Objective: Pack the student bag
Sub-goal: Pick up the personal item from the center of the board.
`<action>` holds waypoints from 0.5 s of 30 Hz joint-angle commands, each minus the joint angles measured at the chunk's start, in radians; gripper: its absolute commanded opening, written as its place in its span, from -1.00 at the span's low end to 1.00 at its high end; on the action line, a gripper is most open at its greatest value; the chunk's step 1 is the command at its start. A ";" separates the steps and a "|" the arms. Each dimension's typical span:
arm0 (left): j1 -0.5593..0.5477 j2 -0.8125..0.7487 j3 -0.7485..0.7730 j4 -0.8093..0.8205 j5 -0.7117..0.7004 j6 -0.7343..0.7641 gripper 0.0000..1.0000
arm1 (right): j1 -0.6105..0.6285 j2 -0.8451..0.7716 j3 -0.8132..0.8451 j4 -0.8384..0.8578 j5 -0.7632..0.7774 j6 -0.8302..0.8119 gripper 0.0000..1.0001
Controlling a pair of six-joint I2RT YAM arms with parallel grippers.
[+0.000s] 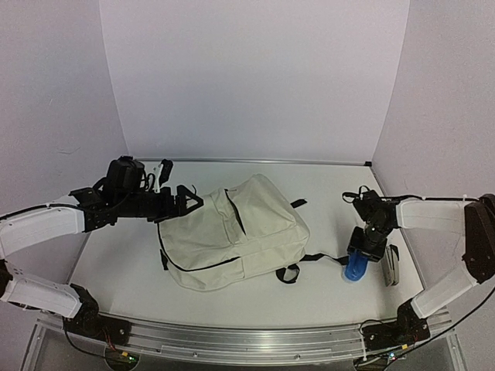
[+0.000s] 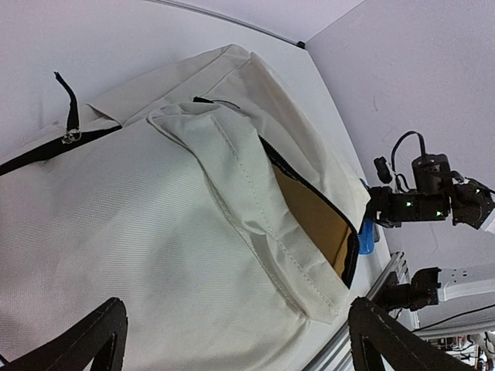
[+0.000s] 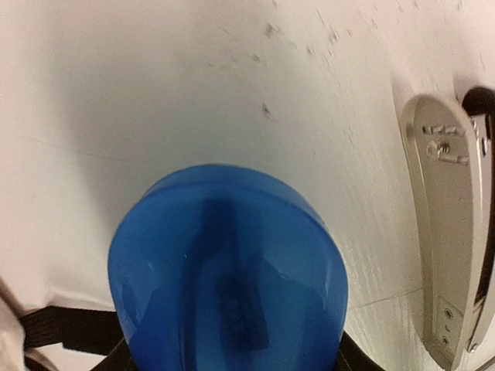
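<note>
Cream canvas bag (image 1: 232,232) with black zip trim lies flat on the middle of a white tabletop (image 1: 309,301), a little toward the left edge. One zipped pocket (image 2: 317,220) gapes open and shows a tan inside. A black strap (image 1: 309,259) trails off the bag toward the right edge.

The left gripper (image 1: 189,203) hovers at the bag's far left corner, its jaws spread wide with nothing between them.

Near the right edge, well apart from the bag's body, the right gripper (image 1: 358,259) points down over a see-through blue object (image 3: 224,270). The blue object sits between the fingers, and they press on it. Just beside it, closer to the right edge, lies a slim silver tool (image 3: 448,232).

The tabletop is matt white with faint scuffs. Pale lilac-white walls (image 1: 255,77) close it in at the back and both sides. An aluminium rail (image 1: 247,340) runs along the near edge, carrying both arm bases.
</note>
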 commanded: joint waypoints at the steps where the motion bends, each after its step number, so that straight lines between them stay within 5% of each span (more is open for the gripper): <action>1: -0.006 0.007 0.102 0.021 0.063 0.023 0.98 | 0.019 -0.133 0.158 -0.051 -0.046 -0.083 -0.09; 15: -0.109 0.165 0.262 0.211 0.258 -0.153 0.98 | 0.387 -0.166 0.515 0.080 -0.161 -0.281 -0.20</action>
